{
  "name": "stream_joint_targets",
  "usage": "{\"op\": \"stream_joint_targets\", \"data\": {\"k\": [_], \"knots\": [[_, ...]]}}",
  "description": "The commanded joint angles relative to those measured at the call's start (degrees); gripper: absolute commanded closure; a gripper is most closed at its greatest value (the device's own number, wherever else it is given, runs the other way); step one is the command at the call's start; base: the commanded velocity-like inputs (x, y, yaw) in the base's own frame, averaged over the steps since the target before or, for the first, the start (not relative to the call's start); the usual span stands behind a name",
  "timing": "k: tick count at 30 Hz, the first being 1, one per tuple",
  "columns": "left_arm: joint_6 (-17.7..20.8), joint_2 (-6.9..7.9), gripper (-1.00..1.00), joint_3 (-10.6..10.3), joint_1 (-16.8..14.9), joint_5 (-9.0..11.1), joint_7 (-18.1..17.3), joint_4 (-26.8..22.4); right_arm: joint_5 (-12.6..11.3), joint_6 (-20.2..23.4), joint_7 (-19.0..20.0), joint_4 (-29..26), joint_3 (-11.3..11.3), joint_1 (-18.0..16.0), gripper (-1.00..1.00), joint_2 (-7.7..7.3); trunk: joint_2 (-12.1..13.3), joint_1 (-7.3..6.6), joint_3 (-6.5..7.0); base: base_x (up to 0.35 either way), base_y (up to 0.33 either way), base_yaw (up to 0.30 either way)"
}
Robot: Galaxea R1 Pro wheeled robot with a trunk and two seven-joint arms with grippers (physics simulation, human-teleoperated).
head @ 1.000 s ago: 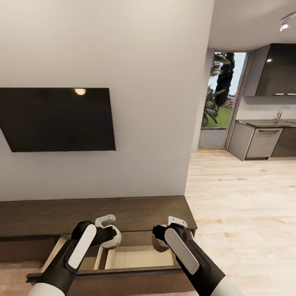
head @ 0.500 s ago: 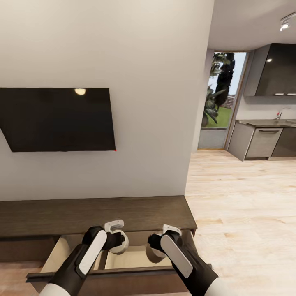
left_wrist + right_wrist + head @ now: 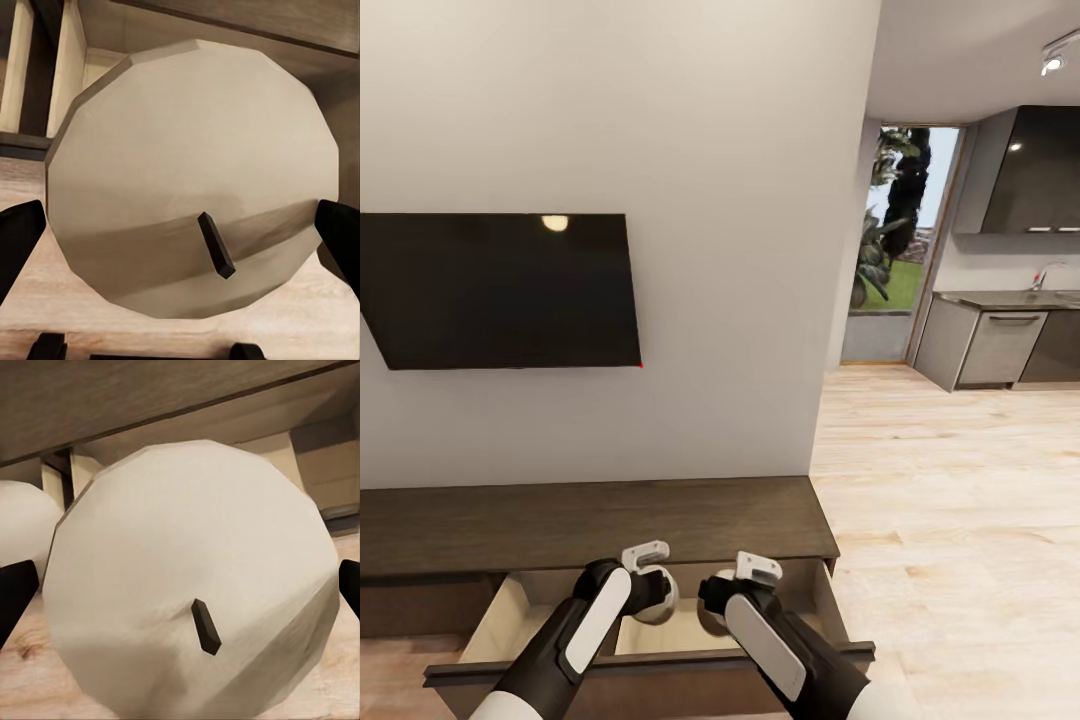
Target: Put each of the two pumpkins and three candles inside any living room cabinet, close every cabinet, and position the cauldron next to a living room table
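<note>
L pincer (image 3: 180, 225) grips a candle (image 3: 191, 195) between its two black tips; wick end faces the wrist cam, so the candle's axis runs along the fingers. R pincer (image 3: 180, 585) holds a 2nd candle (image 3: 191, 577) the same way, wick toward the cam. In the R wrist view the L candle (image 3: 22, 525) shows just beside it.

Head view: both wrists sit close together over the open drawer (image 3: 660, 630) of the cabinet (image 3: 590, 520), candles (image 3: 657, 598) & (image 3: 712, 612) above its pale inside, near the divider.

Vs 1 s ago: both arms have swung inward & slightly back; the gap between the pincers has shrunk, L one moved right, R one left. Camera unmoved.

Room: drawer front edge lies below the forearms, cabinet top overhangs behind. TV (image 3: 500, 290) on the wall above; open wood floor (image 3: 960, 480) to the right.
</note>
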Motion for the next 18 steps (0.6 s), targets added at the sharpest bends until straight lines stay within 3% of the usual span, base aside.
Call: {"op": "stream_joint_targets", "data": {"k": [1, 18], "knots": [[-0.1, 0.03, 1.0, -0.1, 0.0, 0.6, 0.6, 0.0, -0.2, -0.2, -0.4, 0.0, 0.3, -0.1, 1.0, -0.03, -0.1, 0.01, -0.08, 0.0, 0.0, 0.0], [-0.3, 0.1, 1.0, -0.1, 0.0, 0.7, 0.6, 0.0, -0.3, -3.7, -0.4, 0.4, 0.7, -0.1, 1.0, -0.04, -0.1, 0.01, -0.08, 0.015, -0.027, 0.0]]}}
